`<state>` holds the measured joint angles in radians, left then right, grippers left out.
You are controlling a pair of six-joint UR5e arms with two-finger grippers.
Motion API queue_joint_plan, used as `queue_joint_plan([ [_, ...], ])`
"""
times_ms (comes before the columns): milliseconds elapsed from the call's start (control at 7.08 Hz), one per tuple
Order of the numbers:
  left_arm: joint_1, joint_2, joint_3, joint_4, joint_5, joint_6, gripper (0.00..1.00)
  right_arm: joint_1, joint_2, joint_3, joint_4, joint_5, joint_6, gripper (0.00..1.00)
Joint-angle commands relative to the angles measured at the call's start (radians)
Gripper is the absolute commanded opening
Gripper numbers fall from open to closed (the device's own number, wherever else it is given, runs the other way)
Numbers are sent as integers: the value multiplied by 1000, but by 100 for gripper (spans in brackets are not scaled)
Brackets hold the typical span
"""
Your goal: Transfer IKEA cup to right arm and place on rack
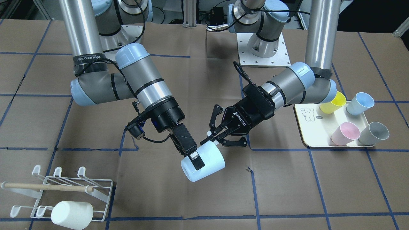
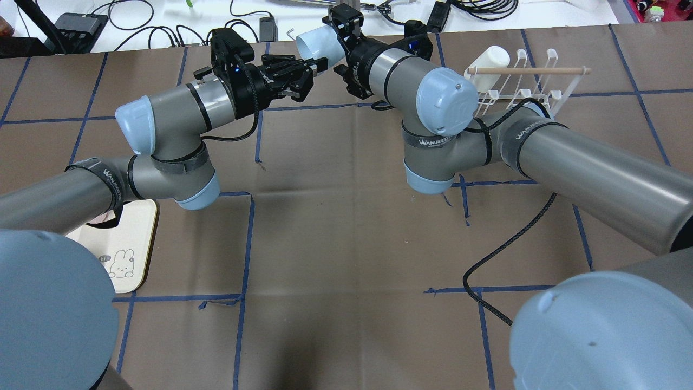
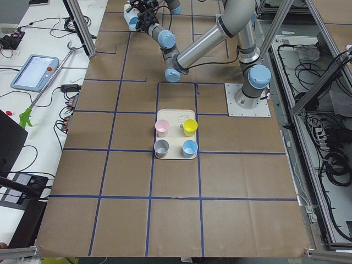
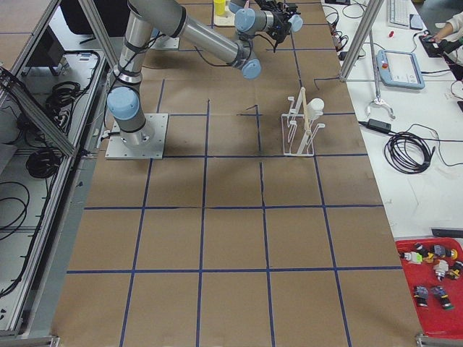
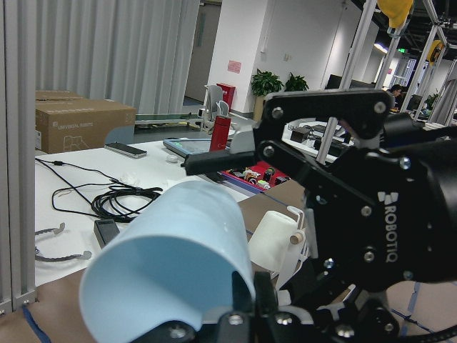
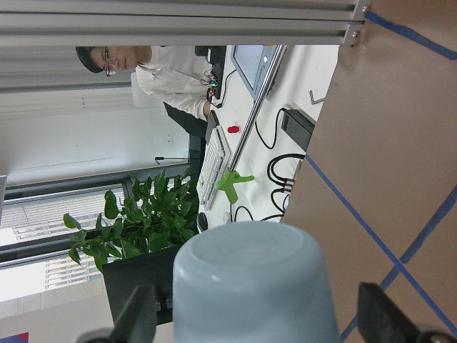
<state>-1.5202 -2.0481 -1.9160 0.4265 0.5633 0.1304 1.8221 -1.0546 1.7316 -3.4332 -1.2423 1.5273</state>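
A pale-blue cup (image 1: pixel 207 163) hangs on its side above the table's middle, between both grippers. My left gripper (image 1: pixel 211 136) is shut on the cup's rim. My right gripper (image 1: pixel 193 158) straddles the cup's body near its base. In the right wrist view its fingers (image 6: pixel 143 314) stand on each side of the cup (image 6: pixel 250 286) with small gaps, so it is open. The overhead view shows the cup (image 2: pixel 316 46) between the two hands. The white wire rack (image 1: pixel 48 186) with its wooden dowel stands at the table's edge on my right side.
A white cup (image 1: pixel 72 214) lies on the rack. A cream tray (image 1: pixel 310 127) on my left side holds a yellow cup (image 1: pixel 333 103), a blue cup (image 1: pixel 360 103), a pink cup (image 1: pixel 345 133) and a grey cup (image 1: pixel 374 133). Brown paper with blue tape lines covers the table.
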Motion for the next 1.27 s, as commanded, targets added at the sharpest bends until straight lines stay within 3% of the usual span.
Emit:
queue_joint_plan([
  [0, 0, 0, 0, 0, 0, 0, 10, 11, 18, -21, 2, 0, 1, 100],
  [424, 0, 2, 0, 0, 0, 0, 11, 11, 10, -20, 5, -3, 1, 97],
  [707, 0, 2, 0, 0, 1, 0, 11, 11, 13, -20, 3, -3, -9, 67],
  [989, 0, 2, 2, 0, 1, -2, 13, 11, 11, -20, 5, -2, -9, 49],
  [1131, 0, 2, 3, 0, 1, -6, 26, 11, 10, -21, 5, -2, -10, 44],
])
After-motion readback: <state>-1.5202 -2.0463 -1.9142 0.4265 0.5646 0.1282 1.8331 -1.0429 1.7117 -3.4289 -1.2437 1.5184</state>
